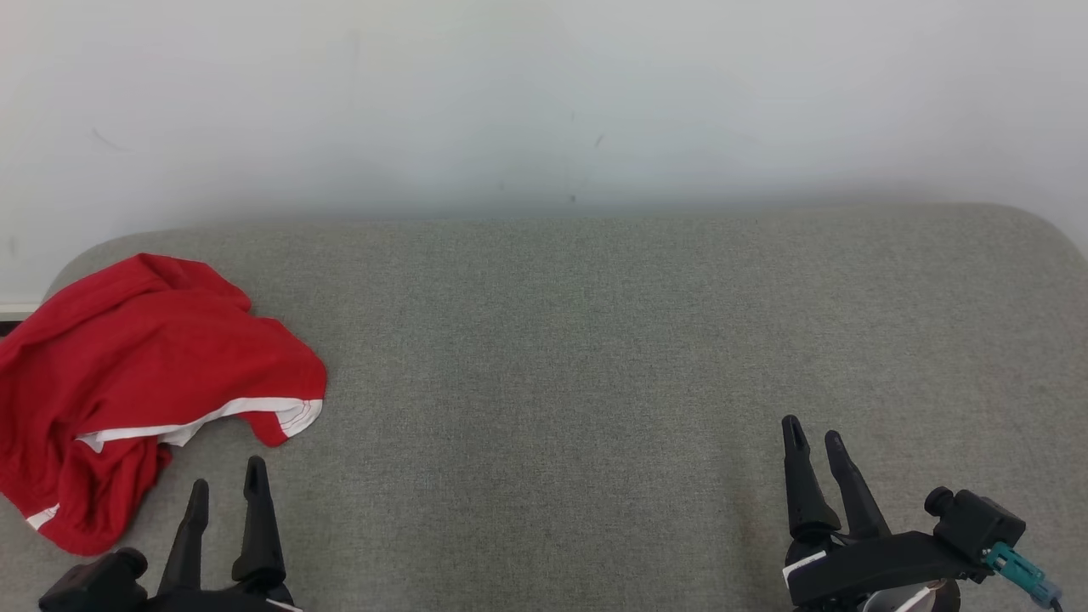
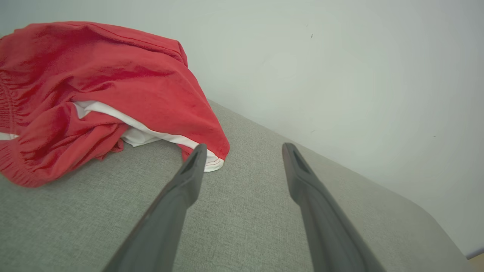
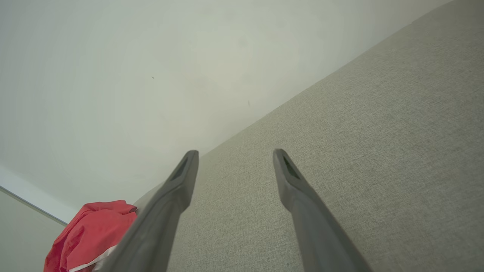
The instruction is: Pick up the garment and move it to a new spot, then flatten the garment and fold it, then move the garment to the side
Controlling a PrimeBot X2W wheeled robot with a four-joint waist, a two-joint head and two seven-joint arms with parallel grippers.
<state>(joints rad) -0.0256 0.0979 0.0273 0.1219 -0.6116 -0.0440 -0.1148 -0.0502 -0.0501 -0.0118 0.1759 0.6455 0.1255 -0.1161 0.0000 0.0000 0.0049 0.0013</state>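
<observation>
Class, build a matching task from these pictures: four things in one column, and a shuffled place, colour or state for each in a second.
Column one:
1 garment
2 left gripper
3 right gripper
4 padded surface

Column two:
A grey
B jaws open, far from the garment
C red, crumpled
D jaws open, close to the garment

Pairs: 1-C, 2-D, 3-B, 4-A

left gripper (image 1: 228, 474): two long black tapered fingers
right gripper (image 1: 813, 428): same black fingers, white patch (image 1: 804, 564) at base
connector (image 1: 1016, 571): teal, lower right corner
</observation>
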